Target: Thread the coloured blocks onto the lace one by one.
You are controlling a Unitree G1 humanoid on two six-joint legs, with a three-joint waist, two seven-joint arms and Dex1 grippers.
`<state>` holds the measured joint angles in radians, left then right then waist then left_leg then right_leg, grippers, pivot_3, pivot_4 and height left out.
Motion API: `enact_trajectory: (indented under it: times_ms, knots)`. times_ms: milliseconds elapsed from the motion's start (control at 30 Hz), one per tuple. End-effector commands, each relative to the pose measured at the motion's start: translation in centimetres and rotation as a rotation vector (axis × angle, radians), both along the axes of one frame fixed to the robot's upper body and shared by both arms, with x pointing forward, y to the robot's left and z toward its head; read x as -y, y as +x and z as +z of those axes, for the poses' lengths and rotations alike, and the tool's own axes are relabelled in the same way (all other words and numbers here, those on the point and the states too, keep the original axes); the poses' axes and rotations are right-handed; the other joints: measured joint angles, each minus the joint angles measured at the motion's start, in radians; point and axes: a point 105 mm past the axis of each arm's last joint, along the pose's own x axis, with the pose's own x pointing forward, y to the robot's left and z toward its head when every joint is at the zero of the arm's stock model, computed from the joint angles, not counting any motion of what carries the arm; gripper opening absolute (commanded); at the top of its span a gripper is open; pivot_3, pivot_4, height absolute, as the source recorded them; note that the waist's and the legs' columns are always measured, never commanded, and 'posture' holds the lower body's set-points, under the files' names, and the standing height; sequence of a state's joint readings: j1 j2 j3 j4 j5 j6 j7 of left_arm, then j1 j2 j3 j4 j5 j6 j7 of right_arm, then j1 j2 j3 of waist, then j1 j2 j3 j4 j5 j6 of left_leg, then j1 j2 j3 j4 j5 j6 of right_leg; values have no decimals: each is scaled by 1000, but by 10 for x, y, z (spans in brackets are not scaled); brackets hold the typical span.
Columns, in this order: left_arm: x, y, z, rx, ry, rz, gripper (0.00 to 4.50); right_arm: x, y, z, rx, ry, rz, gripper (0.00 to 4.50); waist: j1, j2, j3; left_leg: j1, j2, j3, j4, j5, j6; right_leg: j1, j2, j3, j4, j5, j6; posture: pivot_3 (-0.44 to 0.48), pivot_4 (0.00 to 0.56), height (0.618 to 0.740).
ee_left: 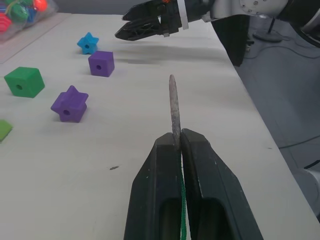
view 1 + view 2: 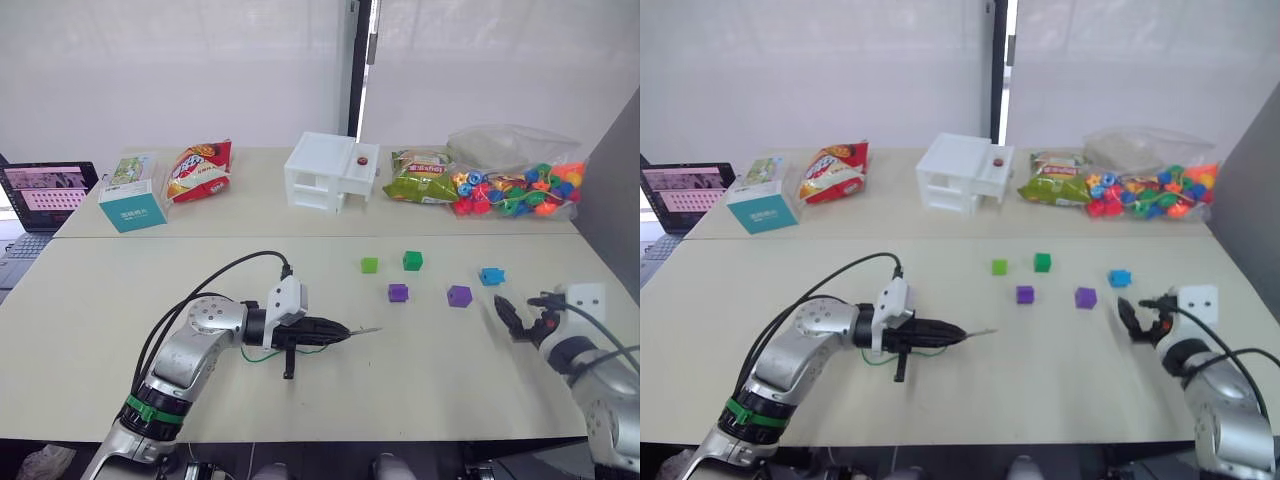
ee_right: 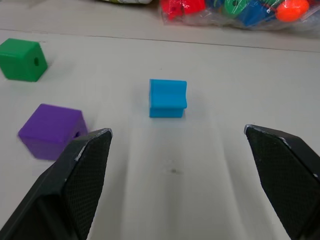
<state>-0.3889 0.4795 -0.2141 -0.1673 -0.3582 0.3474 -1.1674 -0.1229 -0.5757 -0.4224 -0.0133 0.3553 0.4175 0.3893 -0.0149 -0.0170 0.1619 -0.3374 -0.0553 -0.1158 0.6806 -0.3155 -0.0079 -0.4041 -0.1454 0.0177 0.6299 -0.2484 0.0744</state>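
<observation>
Lace (image 2: 300, 350) tip pinched in the closed left hand (image 2: 345, 331); right hand (image 3: 175, 150) spread open near the blue block (image 3: 167, 98).

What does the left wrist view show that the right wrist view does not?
Left wrist view: the left gripper shut on the lace, its stiff tip pointing forward, plus a purple star block and the right gripper from outside.
Right wrist view: the right gripper's fingers spread wide on either side of the blue block.
Both: blue block, purple cube, dark green cube, bag of beads.
</observation>
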Motion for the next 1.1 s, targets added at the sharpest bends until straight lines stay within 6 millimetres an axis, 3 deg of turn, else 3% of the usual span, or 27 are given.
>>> enact_trajectory:
  times_ms: [33, 300, 533, 733, 867, 1000, 1067, 1100]
  knots:
    - [-1, -1, 10, 50, -23, 30, 39, 3, 20, 4, -17, -5, 21, 4500, -6, 0, 0, 0, 0, 0, 0, 0, 0, 0, 0, 0, 0, 0, 0, 0, 150, 740]
    - [-7, 6, 5, 79, -4, 115, 39, -4, 50, 4, -23, -17, 65, 4500, -2, 0, 0, -1, 0, 1, 0, 1, -1, -1, -1, 0, 0, 1, 1, 0, 150, 740]
    - [-11, 4, 0, 86, 19, 142, 39, -1, 66, -11, -57, -14, 31, 4500, -4, 0, 0, -1, 0, 2, -1, 1, -2, -1, -1, 1, -2, 1, 2, 0, 150, 740]
    - [-8, 0, -1, 67, 14, 120, 0, 2, 64, -14, -35, 26, 22, 2631, -1, 0, 0, -1, 0, 3, 0, 1, -2, -2, -1, 1, -3, 2, 3, 0, 150, 740]
    - [-5, -2, -1, 55, 9, 90, 0, 5, 57, -2, 28, 36, 14, 1255, 2, 0, 0, -2, 0, 3, 0, 1, -2, -2, -1, 1, -3, 2, 3, 0, 150, 740]
    - [2, -4, -2, 39, 4, 45, 0, 5, 34, 25, 111, -51, -3, 1202, 3, 1, -1, -4, 0, 3, -1, 1, -2, -3, -1, 1, -3, 2, 3, 0, 150, 740]
    - [3, -4, -2, 37, 7, 30, 0, -7, 25, 41, 151, -82, 21, 1202, 2, 2, -1, -7, 0, 3, 0, 1, -2, -7, -1, 1, -2, 2, 4, 0, 150, 740]
    - [5, -4, -3, 31, 9, 12, 0, -28, 14, 50, 174, -80, 54, 1202, -1, 2, -1, -11, 0, 3, 1, 1, -2, -11, -2, 2, -1, 3, 4, 0, 150, 740]
